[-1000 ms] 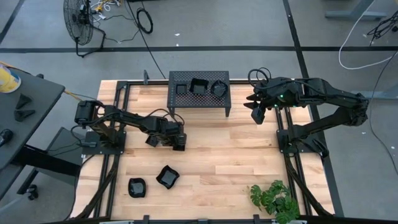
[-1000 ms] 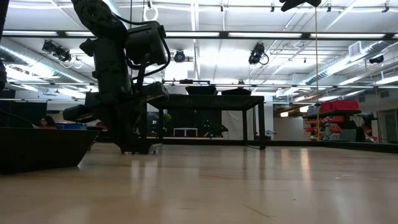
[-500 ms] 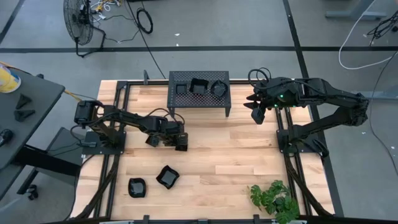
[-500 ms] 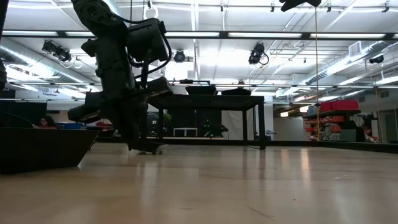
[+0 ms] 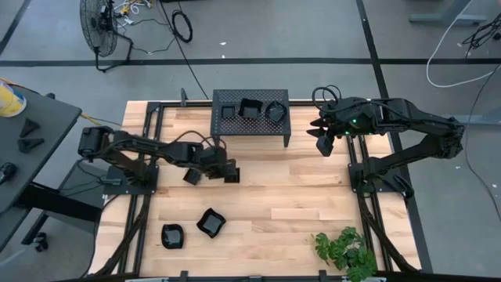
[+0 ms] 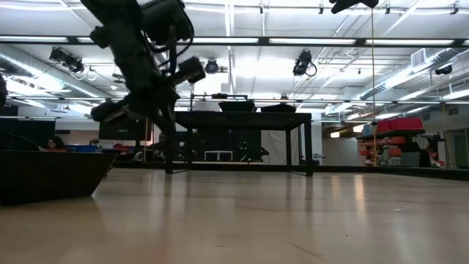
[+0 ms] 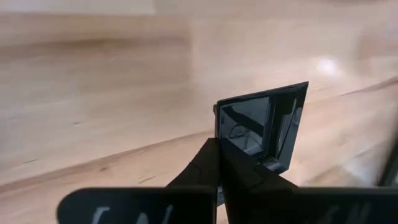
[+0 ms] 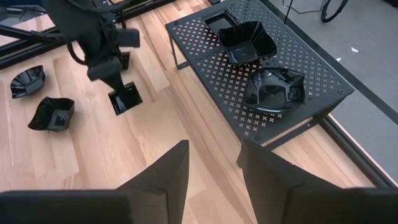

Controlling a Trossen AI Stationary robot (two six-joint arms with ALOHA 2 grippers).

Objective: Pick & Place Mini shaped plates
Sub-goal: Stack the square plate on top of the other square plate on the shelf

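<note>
Largest first: pale plank-topped wooden table (image 5: pixel 274 196), then black perforated-metal stand on legs (image 5: pixel 250 115) at its far edge, already bearing three small glossy black dishes: a flat square one (image 8: pixel 221 21), a deep square one (image 8: pixel 247 41) and a wavy-edged one (image 8: pixel 273 91). Nearer the front left, two more glossy black dishes lying loose on the wood, a rounded one (image 5: pixel 172 235) and an angular one (image 5: pixel 210 222), just beside each other. Smallest in play: a small square glossy black plate (image 7: pixel 264 130), pinched by one rim in the left gripper (image 5: pixel 227 171) and hanging edge-on above the boards, short of the stand. Right gripper (image 8: pixel 214 168) parked beside the stand's right end, fingers spread, empty. Probably light and rigid, perhaps ceramic or hard plastic; glossy, so likely slippery and prone to pivoting in a rim pinch; best taken by the raised rim, as here, and set down level, gently, in case of chipping. No brand, label or legible writing anywhere on the dishes or stand.
</note>
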